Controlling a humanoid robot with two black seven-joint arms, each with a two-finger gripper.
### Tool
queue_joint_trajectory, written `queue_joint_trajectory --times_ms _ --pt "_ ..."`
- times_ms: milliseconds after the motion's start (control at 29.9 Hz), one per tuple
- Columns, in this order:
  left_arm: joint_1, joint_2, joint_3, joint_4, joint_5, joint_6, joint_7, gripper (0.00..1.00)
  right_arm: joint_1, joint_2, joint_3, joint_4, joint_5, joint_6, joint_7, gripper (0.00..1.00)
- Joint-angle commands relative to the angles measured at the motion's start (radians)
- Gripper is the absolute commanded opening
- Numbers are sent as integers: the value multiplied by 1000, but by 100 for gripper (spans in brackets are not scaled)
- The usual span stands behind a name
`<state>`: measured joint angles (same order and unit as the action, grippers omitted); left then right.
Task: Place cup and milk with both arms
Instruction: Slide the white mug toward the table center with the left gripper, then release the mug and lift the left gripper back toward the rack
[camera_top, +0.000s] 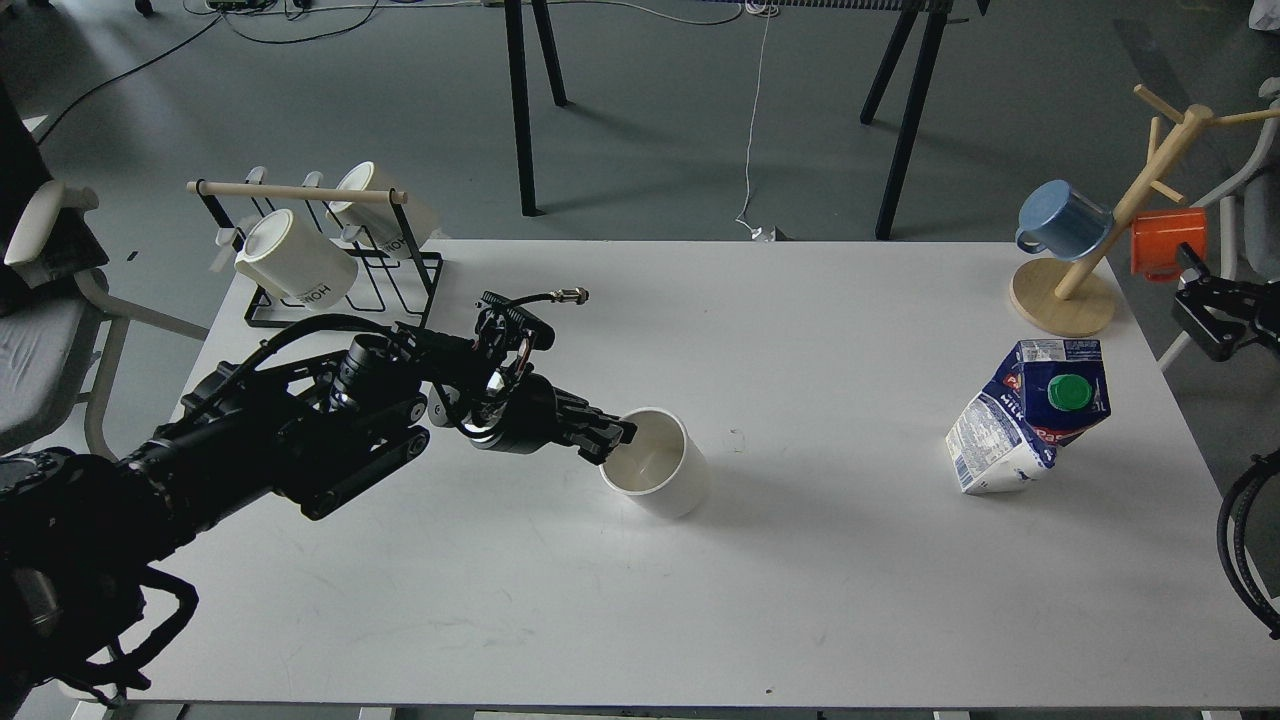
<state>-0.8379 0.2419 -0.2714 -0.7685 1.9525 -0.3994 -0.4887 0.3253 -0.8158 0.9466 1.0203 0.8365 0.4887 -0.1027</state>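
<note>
A white cup (660, 468) sits near the middle of the white table (640, 600), tilted a little toward me. My left gripper (612, 437) is starting to open at the cup's left rim, the black arm reaching in from the left. A blue and white milk carton (1030, 415) with a green cap stands upright at the right side of the table. My right gripper (1205, 320) is off the table's right edge, beside the mug tree; I cannot tell its fingers apart.
A black wire rack (340, 270) with a wooden rod holds two white mugs at the back left. A wooden mug tree (1075, 290) at the back right carries a blue mug (1065, 222) and an orange mug (1165, 243).
</note>
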Motion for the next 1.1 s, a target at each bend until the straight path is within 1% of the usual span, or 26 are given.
queue_joint_trajectory --times_ms 0,267,368,401,435,468,502,568,635,736,836,903,1003,1070 --pt "5 1 -2 0 0 -1 0 12 0 1 0 -2 0 0 0 99" --pt "6 4 -22 -12 -23 -12 0 22 -9 1 1 -6 1 0 -2 99" --pt "5 7 -43 -17 -84 -13 0 29 -12 0 3 -2 4 0 -2 99" --pt "5 8 -48 -17 -116 -15 0 34 -12 -2 6 1 4 0 -2 99" --pt "5 10 -51 -17 -150 -15 0 51 -12 -5 7 6 4 0 -2 99" --pt "5 11 -58 -17 -208 -16 0 88 -14 -6 14 11 4 0 -2 99" --pt "8 16 -67 -17 -269 -15 0 93 -14 -13 21 20 4 0 -2 99" --pt "13 42 -74 -15 -418 -27 0 93 -22 -63 30 34 4 0 3 99" --pt "17 74 -81 -15 -582 -86 0 93 -29 -109 34 34 6 0 6 99" --pt "19 123 -100 -11 -876 -89 0 94 -89 -164 32 40 35 0 1 99" --pt "23 171 -104 -9 -1178 -89 0 94 -179 -175 31 84 131 0 -2 99" --pt "23 206 -106 -9 -1317 -89 0 94 -250 -177 34 130 177 0 -2 99" --pt "23 257 -111 -9 -1486 -89 0 94 -353 -177 32 204 255 0 0 99" --pt "23 290 -111 -20 -1537 -89 0 94 -425 -172 31 247 291 0 1 99"
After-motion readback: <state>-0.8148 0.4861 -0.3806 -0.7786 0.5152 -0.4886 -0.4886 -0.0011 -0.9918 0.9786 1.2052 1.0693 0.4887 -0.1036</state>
